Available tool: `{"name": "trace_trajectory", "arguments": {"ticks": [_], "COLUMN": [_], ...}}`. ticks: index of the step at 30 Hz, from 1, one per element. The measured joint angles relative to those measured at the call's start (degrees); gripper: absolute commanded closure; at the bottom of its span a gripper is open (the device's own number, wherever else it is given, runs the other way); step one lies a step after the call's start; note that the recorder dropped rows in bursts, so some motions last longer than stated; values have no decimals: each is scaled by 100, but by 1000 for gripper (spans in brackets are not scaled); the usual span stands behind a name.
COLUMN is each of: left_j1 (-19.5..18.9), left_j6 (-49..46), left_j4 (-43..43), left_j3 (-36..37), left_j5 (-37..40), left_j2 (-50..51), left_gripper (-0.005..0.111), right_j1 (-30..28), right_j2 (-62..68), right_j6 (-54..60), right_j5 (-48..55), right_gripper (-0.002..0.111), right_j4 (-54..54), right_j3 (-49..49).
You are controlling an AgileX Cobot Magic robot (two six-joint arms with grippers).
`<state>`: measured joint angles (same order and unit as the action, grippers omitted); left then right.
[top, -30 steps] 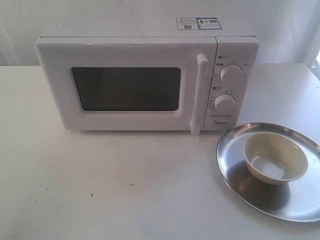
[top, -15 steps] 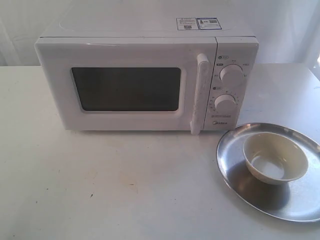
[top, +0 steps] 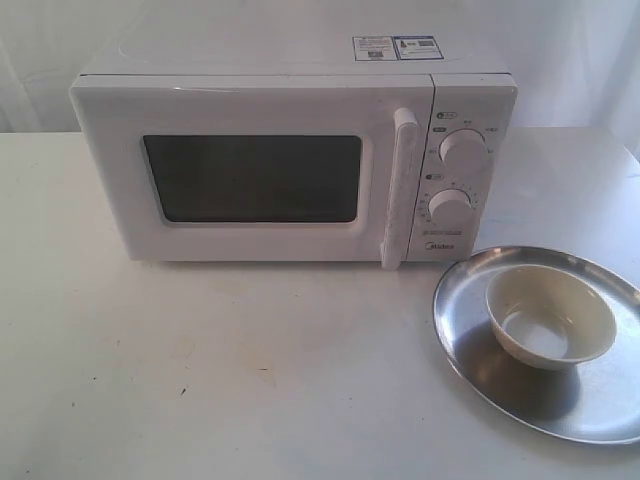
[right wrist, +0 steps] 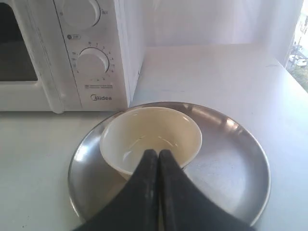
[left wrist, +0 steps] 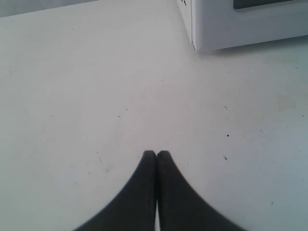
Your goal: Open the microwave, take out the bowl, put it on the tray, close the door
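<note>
The white microwave (top: 290, 165) stands at the back of the table, its door (top: 250, 175) closed flush, bar handle (top: 401, 185) upright. The cream bowl (top: 549, 317) sits upright and empty on the silver tray (top: 590, 410) at the front right. Neither gripper shows in the exterior view. My right gripper (right wrist: 158, 153) is shut with nothing in it, hovering on the near side of the bowl (right wrist: 150, 137) over the tray (right wrist: 226, 159). My left gripper (left wrist: 156, 154) is shut and empty above bare table, a corner of the microwave (left wrist: 240, 24) ahead of it.
The white table (top: 230, 370) runs wide in front of and left of the microwave. Two white dials (top: 462, 150) and the Midea logo sit on the control panel. A pale curtain hangs behind. The tray's rim is clear of the table's right edge.
</note>
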<state>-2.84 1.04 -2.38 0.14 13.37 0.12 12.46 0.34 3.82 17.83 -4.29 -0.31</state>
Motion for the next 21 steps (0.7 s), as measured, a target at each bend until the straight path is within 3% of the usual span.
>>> {"name": "trace_trajectory", "arguments": {"ticks": [21], "left_j1": [0], "left_j6": [0], "left_j4": [0], "left_j3": [0], "left_j5": [0], "left_j2": [0], "left_gripper": [107], "right_j1": [-14], "right_j2": [0], "right_j6": [-224], "right_j5": [100], "right_gripper": [108], "right_j4": [238], "right_j3": [0]}}
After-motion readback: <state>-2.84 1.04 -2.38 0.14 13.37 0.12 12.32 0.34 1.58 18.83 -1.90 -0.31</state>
